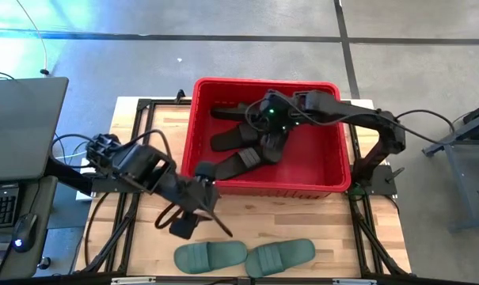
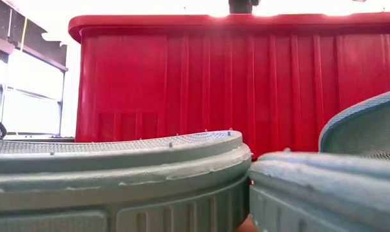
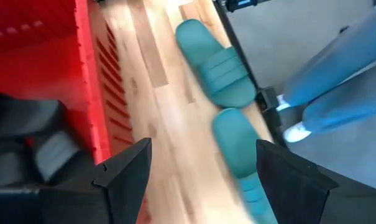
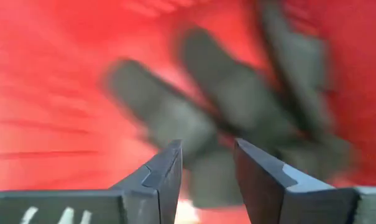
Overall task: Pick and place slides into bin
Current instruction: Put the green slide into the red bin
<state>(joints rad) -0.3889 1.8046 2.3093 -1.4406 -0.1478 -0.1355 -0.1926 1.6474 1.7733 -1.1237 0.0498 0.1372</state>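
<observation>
Several black slides (image 1: 243, 138) lie piled inside the red bin (image 1: 334, 170) at the table's far middle; they also show blurred in the right wrist view (image 4: 231, 87). Two sage-green slides (image 1: 243, 256) lie flat, end to end, on the table by its near edge, and show in the left wrist view (image 3: 215, 65). My left gripper (image 1: 203, 220) is open and empty above the table, just outside the bin's near-left corner. My right gripper (image 4: 206, 168) is open and empty over the bin, above the black slides.
The bin's near wall (image 2: 246, 84) stands just behind the green slides (image 2: 117, 174). A desk with a keyboard (image 1: 5, 206) stands left of the table. A person's leg and shoe (image 3: 299, 124) show past the table's near edge. Bare wood (image 3: 169, 155) lies between bin and green slides.
</observation>
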